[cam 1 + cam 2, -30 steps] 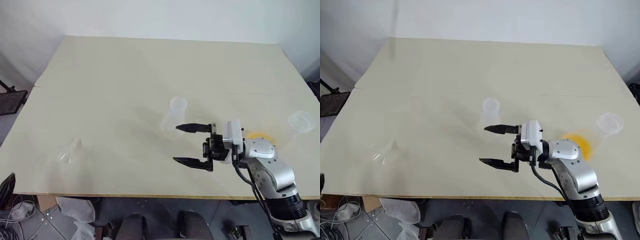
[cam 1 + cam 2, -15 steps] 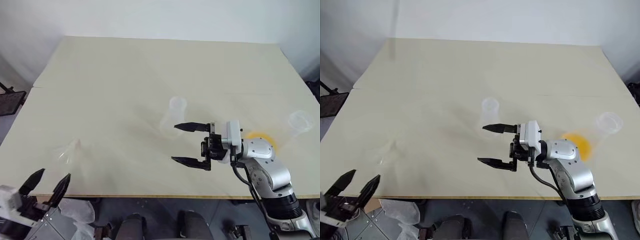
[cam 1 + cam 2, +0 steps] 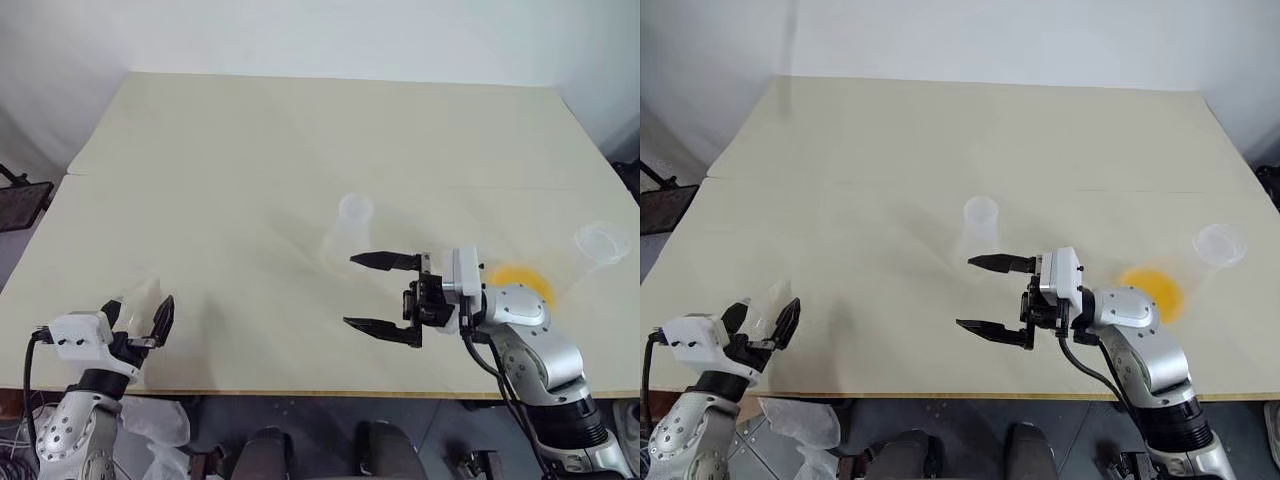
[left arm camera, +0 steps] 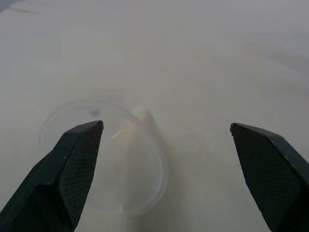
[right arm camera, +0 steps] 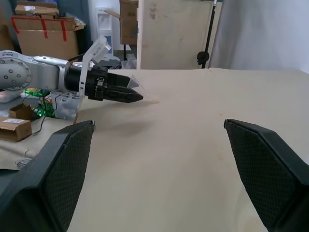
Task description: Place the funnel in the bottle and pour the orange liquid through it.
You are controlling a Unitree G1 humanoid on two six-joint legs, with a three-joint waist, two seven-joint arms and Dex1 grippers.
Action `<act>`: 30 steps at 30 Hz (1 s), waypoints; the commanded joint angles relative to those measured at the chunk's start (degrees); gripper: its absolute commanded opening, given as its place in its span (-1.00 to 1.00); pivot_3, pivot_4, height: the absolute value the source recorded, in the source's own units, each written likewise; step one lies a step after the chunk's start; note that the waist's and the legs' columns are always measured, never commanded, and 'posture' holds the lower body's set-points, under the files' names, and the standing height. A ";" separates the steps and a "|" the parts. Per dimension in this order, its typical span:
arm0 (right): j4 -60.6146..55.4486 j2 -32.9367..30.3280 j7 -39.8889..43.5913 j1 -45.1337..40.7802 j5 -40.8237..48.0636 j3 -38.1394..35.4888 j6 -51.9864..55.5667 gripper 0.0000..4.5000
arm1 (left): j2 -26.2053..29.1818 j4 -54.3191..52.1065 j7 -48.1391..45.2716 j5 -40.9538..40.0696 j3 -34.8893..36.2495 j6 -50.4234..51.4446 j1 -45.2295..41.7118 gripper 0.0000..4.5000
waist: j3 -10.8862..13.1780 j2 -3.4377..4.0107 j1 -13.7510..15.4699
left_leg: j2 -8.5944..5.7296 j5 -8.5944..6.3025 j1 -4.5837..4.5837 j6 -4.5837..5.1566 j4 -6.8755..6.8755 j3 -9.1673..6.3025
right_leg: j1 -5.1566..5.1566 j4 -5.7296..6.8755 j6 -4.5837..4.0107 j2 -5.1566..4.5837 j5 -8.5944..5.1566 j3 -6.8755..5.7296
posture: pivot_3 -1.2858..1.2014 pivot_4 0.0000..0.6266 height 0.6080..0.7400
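- Step in hand, by my read: picking up the funnel point(image 4: 108, 154), a clear plastic cone lying on its side near the desk's point(image 3: 250, 150) front-left corner, wide mouth toward the robot.
- Left claw point(image 3: 138, 318) is at that corner, fingers spread wide, empty. In the wrist view the funnel sits between the two fingers, nearer one finger than the other; no contact seen yet.
- To do it well: centre the claw on the cone first, then close gently. Thin clear plastic will likely flex or skid on the smooth top, so a slow squeeze w/ even contact on both sides seems wise.
- Right claw point(image 3: 382, 294) hovers over the desk's front-middle area, pointing across toward the left side, fingers wide apart, holding nothing.
- The bottle point(image 3: 346, 228): clear conical flask, upright, mid-desk, just beyond the right claw. Looks empty.
- Second clear flask point(image 3: 596, 248) stands upright near the desk's right edge. The orange liquid point(image 3: 520, 280) shows as a bright patch in its wide base, a small amt.
- Bottle and funnel are well apart, so a carry across the desk comes next.
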 commanded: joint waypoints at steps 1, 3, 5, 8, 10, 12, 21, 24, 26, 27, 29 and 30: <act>-2.79 -0.11 -0.90 0.37 0.95 -1.52 -0.40 1.00 | 0.91 1.61 1.96 -0.88 0.77 1.58 -2.83 0.91 | 0.00 0.00 0.11 | 0.00 0.00 0.00 0.00 0.01 0.00 | 0.00 0.01 0.00 0.00 0.00 0.00 | 0.03 -0.52 1.00; -2.92 -0.10 -1.23 0.54 0.88 -1.60 -0.49 1.00 | 1.37 1.64 1.78 -0.83 0.87 1.86 -2.86 0.72 | 0.00 -0.01 0.05 | -0.01 0.00 0.00 0.00 0.02 -0.01 | 0.01 0.02 0.00 -0.01 0.00 0.00 | 0.03 -0.52 1.00; -3.03 -0.12 -1.56 0.88 0.67 -1.69 -0.80 1.00 | 1.83 1.50 1.41 -1.35 1.41 1.92 -2.62 0.44 | 0.00 -0.01 0.03 | -0.02 0.00 0.00 0.00 0.00 -0.02 | 0.00 0.02 0.00 -0.02 0.00 -0.01 | 0.03 -0.52 1.00; -3.52 -0.55 -1.66 1.62 0.45 -1.65 -0.91 1.00 | 2.52 1.51 0.66 -2.16 2.20 2.05 -2.00 -0.01 | 0.00 -0.01 -0.02 | -0.01 0.00 0.00 0.00 -0.01 -0.02 | 0.00 0.01 0.00 -0.01 0.00 -0.02 | 0.03 -0.52 1.00; -3.71 -0.55 -2.01 2.14 0.27 -1.90 -1.19 1.00 | 3.07 1.78 0.32 -2.49 2.46 2.08 -1.91 -0.28 | 0.00 -0.01 0.00 | 0.00 0.00 0.00 0.00 -0.01 -0.02 | 0.00 0.01 0.00 -0.01 0.00 -0.02 | 0.03 -0.52 1.00; -3.85 -0.50 -2.32 2.61 0.00 -2.26 -1.78 1.00 | 3.78 2.48 -0.22 -2.53 2.49 1.71 -2.30 -0.57 | 0.00 -0.01 0.02 | 0.00 0.00 0.01 0.00 -0.01 -0.01 | 0.00 0.01 0.00 -0.02 0.00 -0.01 | 0.03 -0.52 1.00; -7.62 -2.09 -4.34 7.22 -1.29 -5.81 -4.87 1.00 | 9.47 2.51 -11.23 -9.97 1.76 0.25 -11.05 -0.99 | -0.01 -0.02 0.39 | -0.04 0.00 -0.01 0.00 -0.01 -0.03 | 0.00 0.01 0.00 -0.04 0.00 -0.03 | 0.03 -0.52 1.00; -9.90 -1.85 -7.79 10.21 -1.29 -8.87 -4.95 1.00 | 18.20 4.74 -19.96 -12.77 -1.82 3.43 -21.66 -0.99 | 0.00 -0.01 0.88 | -0.04 0.01 -0.02 -0.01 0.00 -0.05 | 0.00 0.08 0.00 -0.02 0.00 -0.06 | 0.03 -0.52 1.00; -11.26 -0.88 -11.04 12.45 -0.71 -11.29 -4.72 1.00 | 23.87 7.96 -27.94 -12.59 -6.61 4.34 -29.58 -0.99 | 0.00 -0.01 1.33 | -0.02 0.02 -0.07 -0.03 0.09 -0.06 | -0.01 0.07 0.00 0.02 0.00 -0.09 | 0.03 -0.52 1.00; -12.04 -0.30 -12.80 13.77 -0.12 -12.63 -4.38 1.00 | 26.13 10.18 -32.11 -11.93 -9.33 3.88 -34.01 -0.99 | -0.01 0.01 1.23 | -0.04 0.02 -0.08 -0.03 0.10 -0.04 | -0.01 0.07 0.00 0.02 0.00 -0.10 | 0.03 -0.52 1.00; -13.53 1.75 -17.20 16.52 0.84 -15.79 -4.53 1.00 | 29.44 15.68 -42.26 -9.61 -16.38 2.12 -45.41 -0.99 | -0.02 0.05 1.35 | -0.14 0.01 -0.02 -0.01 0.01 0.05 | -0.02 0.07 -0.01 -0.03 0.01 -0.02 | 0.03 -0.52 1.00; -13.96 2.30 -18.44 17.14 1.03 -16.50 -4.50 1.00 | 30.21 17.66 -45.19 -8.94 -18.28 1.40 -48.57 -0.99 | -0.02 0.05 1.33 | -0.15 0.01 -0.10 -0.02 0.01 0.20 | -0.07 0.07 -0.01 0.00 0.01 -0.15 | 0.03 -0.52 1.00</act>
